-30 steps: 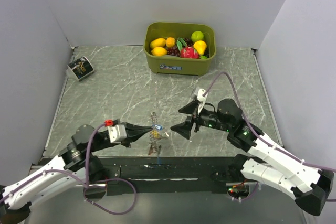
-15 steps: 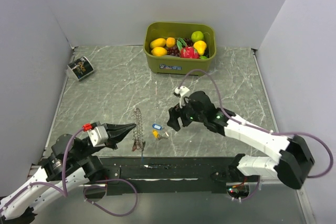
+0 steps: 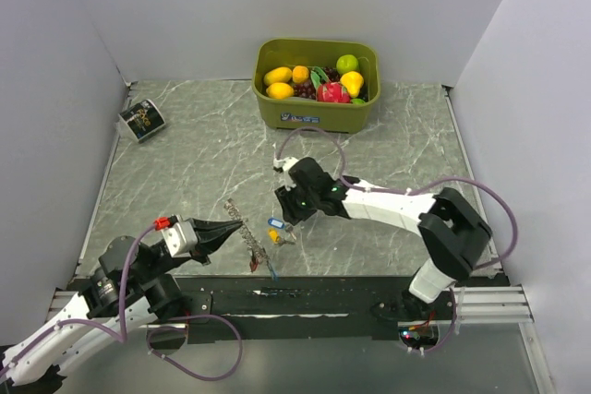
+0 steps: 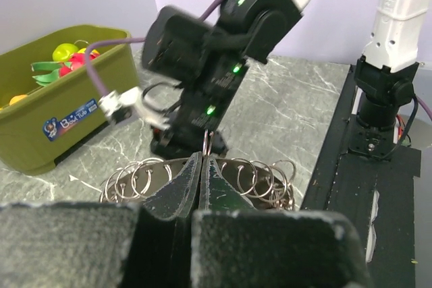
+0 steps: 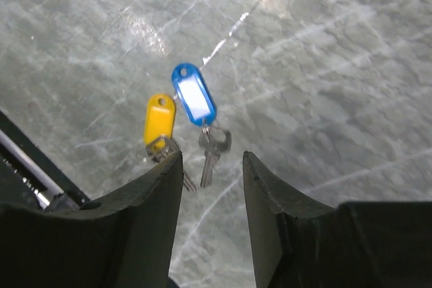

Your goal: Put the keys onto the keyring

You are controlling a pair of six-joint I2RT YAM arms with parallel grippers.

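The keyring [image 4: 262, 179] is nearest the bases, pinched in the closed left gripper [image 4: 202, 160]; its loose coil of rings hangs slanting off the fingertips. Over the last second the left arm has shifted a little to the left, carrying the ring with it. The keys themselves seem not to have moved: the blue-tagged key [image 5: 193, 94] and the yellow-tagged key [image 5: 160, 118] lie side by side on the table [image 3: 185, 163], a little beyond the ring, their bare metal blades pointing mostly to the right. The bigger change is above them. The right gripper [image 5: 211, 156], which was held back on the right with its jaws spread wide, has come down and now looks at a slant on the pair; its jaws have narrowed but a gap remains and nothing is between them. My reading is that the pick-up is starting, the blue-tagged key being the likelier target since it lies closer to the gap. No key is on the ring yet. At the far edge the bin [image 3: 314, 115] of toy fruit stands well apart, untouched
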